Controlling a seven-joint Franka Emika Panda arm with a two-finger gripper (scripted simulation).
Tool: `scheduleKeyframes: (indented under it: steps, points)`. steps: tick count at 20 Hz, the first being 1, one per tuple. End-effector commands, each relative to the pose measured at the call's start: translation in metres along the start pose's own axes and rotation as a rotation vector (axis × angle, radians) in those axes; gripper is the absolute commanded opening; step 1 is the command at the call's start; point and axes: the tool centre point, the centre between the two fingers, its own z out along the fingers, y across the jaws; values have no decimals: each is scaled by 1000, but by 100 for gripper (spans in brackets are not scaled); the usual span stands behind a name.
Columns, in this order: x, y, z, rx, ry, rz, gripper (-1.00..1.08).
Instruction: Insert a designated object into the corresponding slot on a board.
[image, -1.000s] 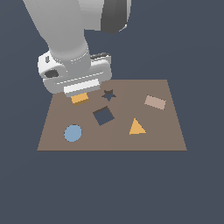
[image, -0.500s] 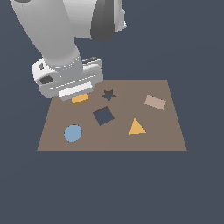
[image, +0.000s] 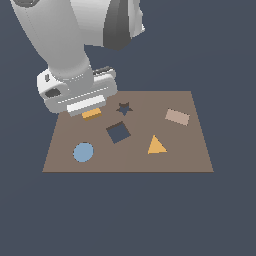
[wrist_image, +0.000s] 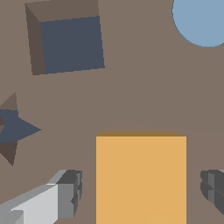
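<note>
A small flat orange-yellow square block (wrist_image: 141, 177) lies on the large brown rectangular board (image: 190, 155), between the grey fingers (wrist_image: 70, 192) of the arm's gripper (wrist_image: 141, 192), whose jaws stand spread and apparently clear of its sides. Nearby, the dark navy square cutout (image: 118, 132) sits empty beside a dark star-shaped cutout (image: 124, 108). Grasping, carrying and inserting all remain.

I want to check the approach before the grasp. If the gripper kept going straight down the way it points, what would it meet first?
Most likely the orange-yellow square block: the gripper points down at it, one finger on each side, jaws open. The fingertips themselves would probably reach the board beside it; the remaining depth is unclear.
</note>
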Motion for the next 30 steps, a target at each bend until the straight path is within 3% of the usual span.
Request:
scheduleKeyframes:
  steps: [1,7,8,30]
  points:
    - [0,0,6,1,-1,0,100]
    - [0,0,17,0,-1,-1,100]
    - [0,0,17,0,-1,-1,-100]
    - [3,1,14,0,-1,-41,-100]
